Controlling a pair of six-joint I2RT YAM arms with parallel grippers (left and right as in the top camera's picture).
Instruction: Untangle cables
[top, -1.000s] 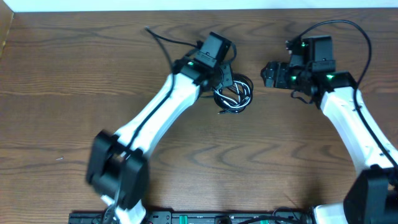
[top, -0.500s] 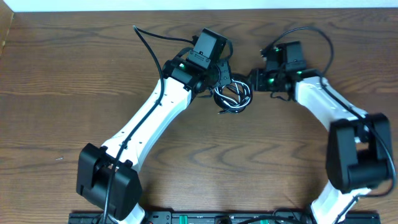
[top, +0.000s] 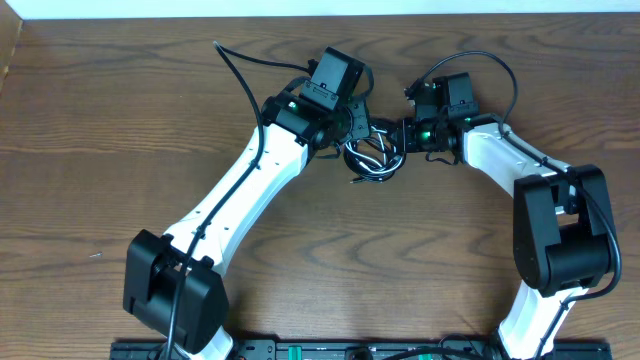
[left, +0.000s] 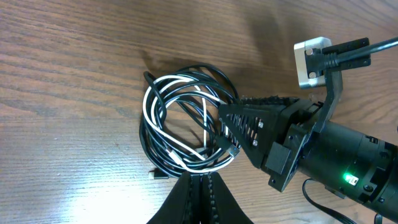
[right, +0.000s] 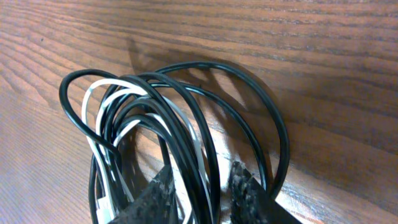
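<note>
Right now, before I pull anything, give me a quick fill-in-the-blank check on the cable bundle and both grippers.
1. The cables form one coiled bundle: black strands and a single ____ one.
2. The left gripper hovers above the bundle's edge with its jaws ____.
3. In the right wrist view, strands run ____ the fingers of the right gripper.
Missing words: white; shut; between.

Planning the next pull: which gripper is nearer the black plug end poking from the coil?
Right. The left gripper hovers well above the black plug end; the right gripper straddles strands across the coil.
</note>
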